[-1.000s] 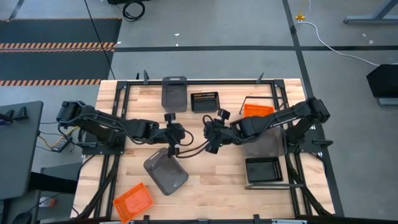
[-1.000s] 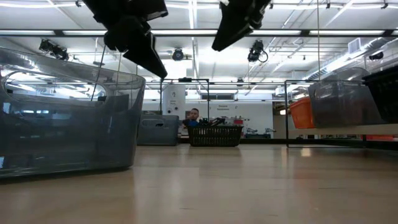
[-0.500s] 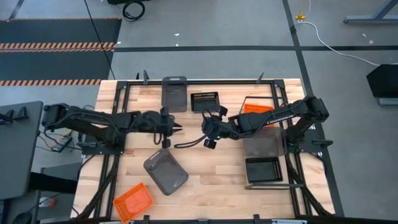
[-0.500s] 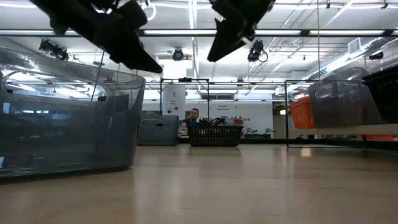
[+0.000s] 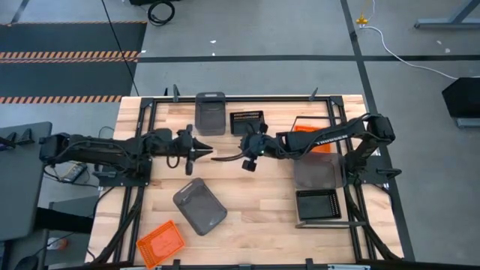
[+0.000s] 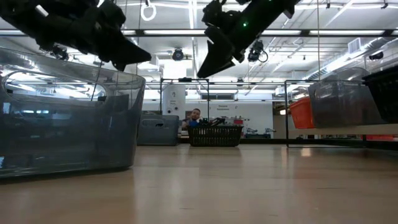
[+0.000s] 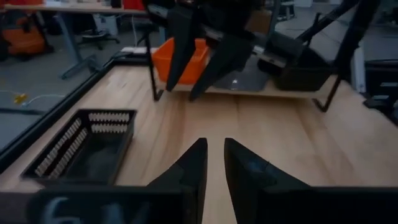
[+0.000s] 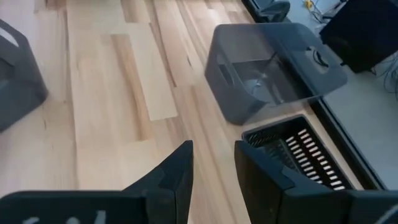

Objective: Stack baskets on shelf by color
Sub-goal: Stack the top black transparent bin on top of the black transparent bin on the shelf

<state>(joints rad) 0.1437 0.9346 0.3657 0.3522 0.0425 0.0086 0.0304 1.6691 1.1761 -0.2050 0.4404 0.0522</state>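
Note:
Both grippers hover open over the table's middle, tips facing each other. My left gripper [image 5: 204,148] [image 7: 215,155] has a narrow gap, and my right gripper [image 5: 223,157] [image 8: 214,155] a wider one. Neither holds anything. A dark grey basket [image 5: 199,206] sits on its base on the table, nearer than both. Another grey basket [image 5: 210,112] and a black slatted basket [image 5: 247,122] [image 7: 81,146] stand by the far edge. An orange basket [image 5: 160,242] lies at the near edge. On the shelf [image 5: 341,180] at the right sit an orange basket [image 5: 311,133], a grey one [image 5: 315,174] and a black one [image 5: 319,204].
Dark metal frame rails [image 5: 142,172] run along the table's left and right sides and its far edge. Bare wood [image 5: 255,195] lies between the grey basket and the shelf. In the low view, a person [image 6: 195,116] shows far off in the room beyond.
My left gripper has risen away from the grey basket on the table and moved toward the far and left edges, tipping from pointing down to nearly level. My right gripper has moved toward the table's left and far edge, and lower. No basket has moved.

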